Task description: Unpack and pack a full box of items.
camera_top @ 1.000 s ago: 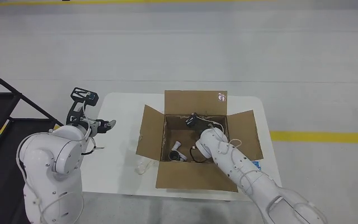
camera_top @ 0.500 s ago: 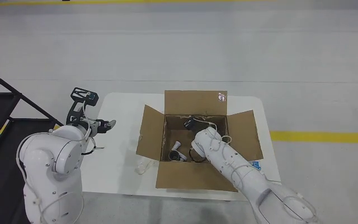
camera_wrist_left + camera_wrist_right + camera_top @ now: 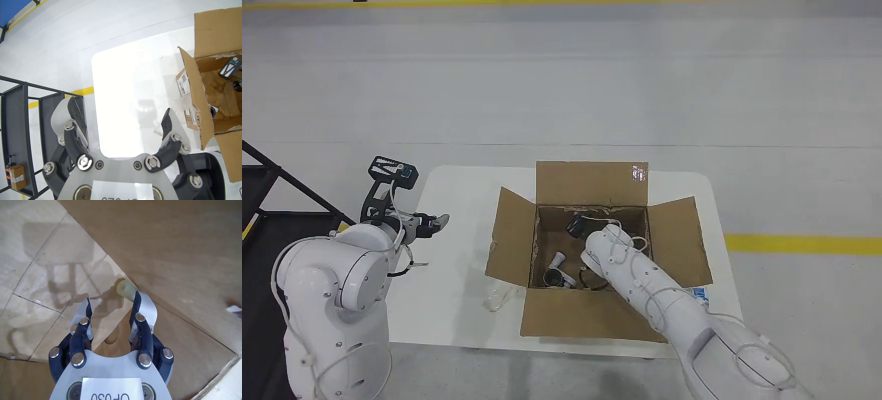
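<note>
An open cardboard box (image 3: 554, 186) stands mid-table with its flaps spread. My right arm (image 3: 642, 285) goes down into it. Inside, my right gripper (image 3: 112, 298) is open just above the box floor. A pale cylinder (image 3: 125, 290) lies where floor and wall meet, just beyond one fingertip and touching neither finger. A white and grey item (image 3: 559, 270) lies in the box's near left corner. My left gripper (image 3: 121, 108) is open and empty, held above the table's left edge (image 3: 437, 222).
Crumpled clear plastic (image 3: 497, 295) lies on the white table (image 3: 132, 75) beside the box's left flap. A blue and white packet (image 3: 700, 294) lies right of the box. A black rack (image 3: 17, 113) stands left of the table.
My right arm has shifted left inside the box, its wrist now nearer the far left part. The left arm has not moved.
</note>
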